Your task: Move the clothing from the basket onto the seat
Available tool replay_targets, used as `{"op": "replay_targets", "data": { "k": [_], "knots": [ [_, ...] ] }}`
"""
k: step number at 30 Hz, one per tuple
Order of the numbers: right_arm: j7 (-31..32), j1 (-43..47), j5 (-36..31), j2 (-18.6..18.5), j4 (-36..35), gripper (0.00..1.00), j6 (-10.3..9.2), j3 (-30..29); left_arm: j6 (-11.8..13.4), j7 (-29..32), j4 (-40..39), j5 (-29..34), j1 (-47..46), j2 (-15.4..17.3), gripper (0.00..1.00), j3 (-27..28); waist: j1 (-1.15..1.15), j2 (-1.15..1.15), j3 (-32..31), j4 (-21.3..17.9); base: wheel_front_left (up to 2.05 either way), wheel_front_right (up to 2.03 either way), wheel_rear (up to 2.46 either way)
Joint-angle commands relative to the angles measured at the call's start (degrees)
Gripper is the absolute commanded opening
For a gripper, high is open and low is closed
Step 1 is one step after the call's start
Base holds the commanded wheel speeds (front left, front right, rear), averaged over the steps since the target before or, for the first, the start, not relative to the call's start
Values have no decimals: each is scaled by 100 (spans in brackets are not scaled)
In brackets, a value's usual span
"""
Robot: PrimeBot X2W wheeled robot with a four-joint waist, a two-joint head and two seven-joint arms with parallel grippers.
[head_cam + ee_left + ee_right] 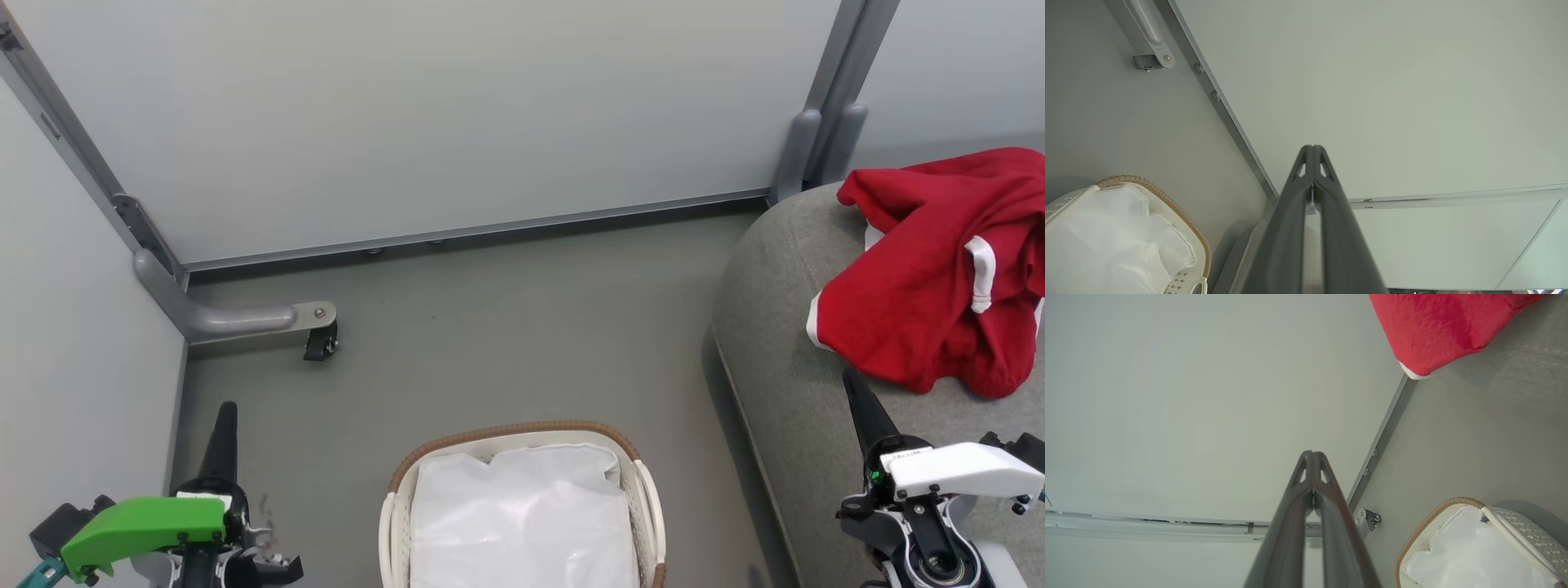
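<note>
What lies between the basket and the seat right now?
Bare grey floor. In the head view the strip from the basket to the seat has nothing lying on it.

the clothing, a red heap just beyond the right gripper, runs off the right edge in the head view. whether it is one garment or two cannot be told, and its folds hide much of its surface. in the right wrist view the top edge cuts it, up and to the right of that gripper. the seat under it is cut at the right and bottom. the basket, between the left gripper and the right one, loses its near half to the bottom edge. its white liner hides the inside. both grippers' wrists are cut off below.
</note>
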Motion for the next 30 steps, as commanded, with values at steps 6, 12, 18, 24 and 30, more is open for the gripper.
{"op": "replay_targets", "data": {
  "k": [6, 12, 18, 24, 30],
  "knots": [
    [101, 48, 361, -38, -76, 0, -5, -50, -42, 94, -57, -315, -149, 32, 0, 54, 0, 0, -14, 16, 0, 0, 0],
    [168, 62, 618, -41, -99, 0, -4, -72, -48, 158, -65, -538, -185, 33, 0, 87, 0, 0, -27, 31, 0, 0, 0],
    [229, 72, 867, -43, -117, 0, -4, -94, -55, 225, -67, -753, -190, 35, 0, 117, 0, 0, -41, 46, 0, 0, 0],
    [286, 81, 1103, -44, -137, 0, -5, -117, -52, 283, -75, -962, -223, 36, 0, 142, 0, 0, -54, 61, 0, 0, 0],
    [339, 93, 1293, -46, -156, 0, -5, -135, -58, 340, -78, -1121, -230, 37, 0, 162, 0, 0, -66, 75, 0, 0, 0]
  ]
}}
